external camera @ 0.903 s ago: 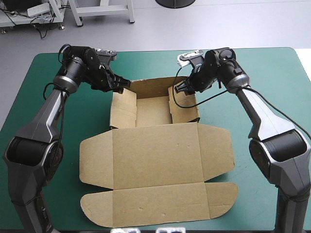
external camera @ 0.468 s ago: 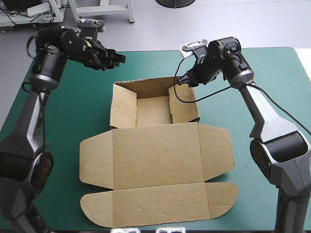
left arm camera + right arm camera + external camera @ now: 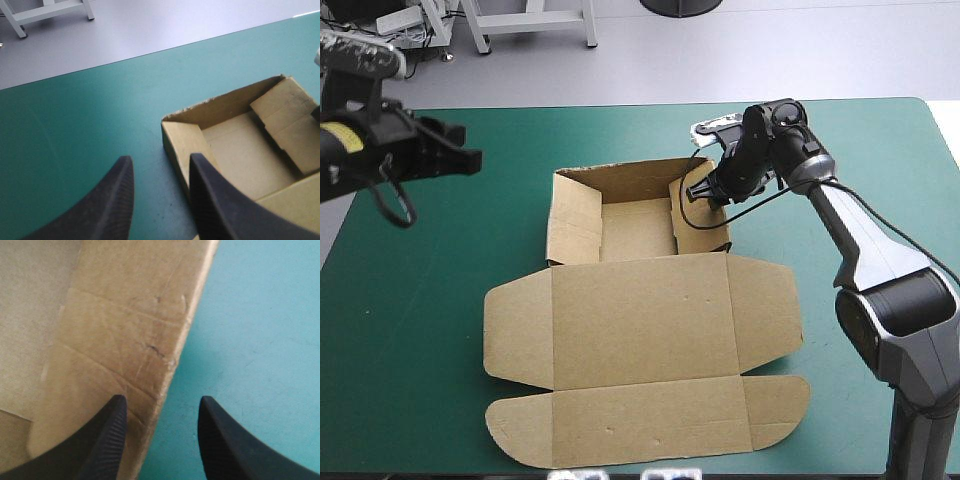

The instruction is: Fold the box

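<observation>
Left gripper [image 3: 460, 160] swung up, away toward worktop [image 3: 440, 300] left edge — fingers [image 3: 100, 210] apart, empty. Right gripper [image 3: 706, 190] still at box [image 3: 640, 330] right wall, fingers spread astride rim, nothing clamped. Box mid-worktop: tray walls up, lid flat. Risk — unbraced box skids, wall untucks under push.

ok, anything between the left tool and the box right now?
Nothing visible. The left tool is open, off to the left of the box. Only bare teal-green cover lies between it and the box's nearest corner. The right tool is at the opposite wall, out of that path.
</observation>
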Controlling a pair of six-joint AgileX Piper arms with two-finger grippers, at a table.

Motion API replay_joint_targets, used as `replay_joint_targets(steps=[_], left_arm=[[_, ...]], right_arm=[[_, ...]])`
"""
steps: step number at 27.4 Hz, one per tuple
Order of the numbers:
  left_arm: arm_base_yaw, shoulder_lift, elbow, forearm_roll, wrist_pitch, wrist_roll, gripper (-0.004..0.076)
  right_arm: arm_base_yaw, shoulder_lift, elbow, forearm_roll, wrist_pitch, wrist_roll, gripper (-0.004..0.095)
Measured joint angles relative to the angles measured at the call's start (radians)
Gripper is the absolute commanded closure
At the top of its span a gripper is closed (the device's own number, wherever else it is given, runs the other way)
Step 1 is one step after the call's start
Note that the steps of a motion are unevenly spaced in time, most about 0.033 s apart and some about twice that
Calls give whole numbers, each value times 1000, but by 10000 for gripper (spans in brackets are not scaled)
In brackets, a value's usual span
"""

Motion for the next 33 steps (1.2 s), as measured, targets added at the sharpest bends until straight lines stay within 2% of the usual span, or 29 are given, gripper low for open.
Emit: replay_joint_targets(steps=[5, 7, 10, 11, 13, 21, 25, 27, 28, 30, 33], left_arm=[[0, -234, 231, 19, 0, 16, 467], [0, -325, 329, 19, 0, 25, 467], [0, -472, 464, 21, 0, 39, 467], [0, -525, 510, 23, 0, 45, 467], [0, -630, 591, 23, 0, 50, 467], [0, -984, 923, 23, 1, 41, 467], [0, -1130, 1041, 48, -1, 10, 467], [0, -1173, 1080, 73, 0, -20, 467], [0, -1187, 1100, 91, 1, -32, 467], [0, -1187, 1106, 101, 1, -33, 467], [0, -1187, 1106, 107, -2, -34, 467]], right_arm=[[0, 20, 7, 74, -1, -20, 492], [0, 37, 7, 103, -2, -30, 536], [0, 67, 7, 121, -5, -36, 699], [0, 79, 7, 121, -7, -37, 803], [0, 94, 7, 121, -9, -38, 923], [3, 103, 7, 136, -40, -31, 907], [0, 93, -3, 32, -24, -2, 907], [-15, 80, -20, -69, -14, 10, 908], [-43, 53, -26, -156, -9, 27, 908], [-128, 8, -31, -242, -3, 42, 908], [-306, -22, -35, -250, -3, 49, 908]])
